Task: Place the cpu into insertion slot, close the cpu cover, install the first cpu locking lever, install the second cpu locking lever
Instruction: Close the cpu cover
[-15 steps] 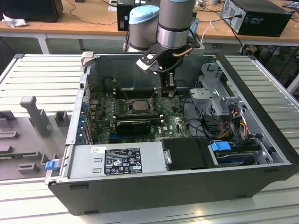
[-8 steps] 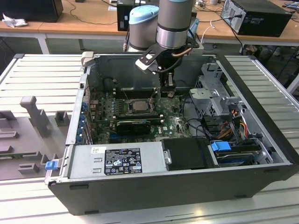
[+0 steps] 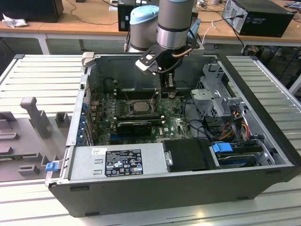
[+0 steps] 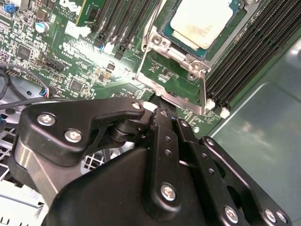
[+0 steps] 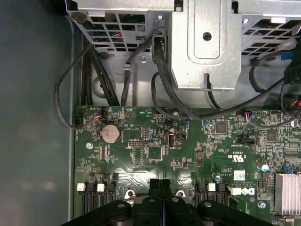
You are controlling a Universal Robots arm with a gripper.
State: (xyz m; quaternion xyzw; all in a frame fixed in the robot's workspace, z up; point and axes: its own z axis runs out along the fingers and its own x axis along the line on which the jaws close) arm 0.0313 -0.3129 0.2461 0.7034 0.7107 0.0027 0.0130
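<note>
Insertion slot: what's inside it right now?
The cpu lies inside the insertion slot, pale face up. The cover is swung open, off it. Whatever lies beneath the cpu is hidden by it.

A black label [image 3: 123,162] with white print and a small white sticker [image 3: 98,151] sit on the power supply [image 3: 153,160], wording too small to tell. In the first wrist view, the board [image 5: 117,160] bears white printed markings.
</note>
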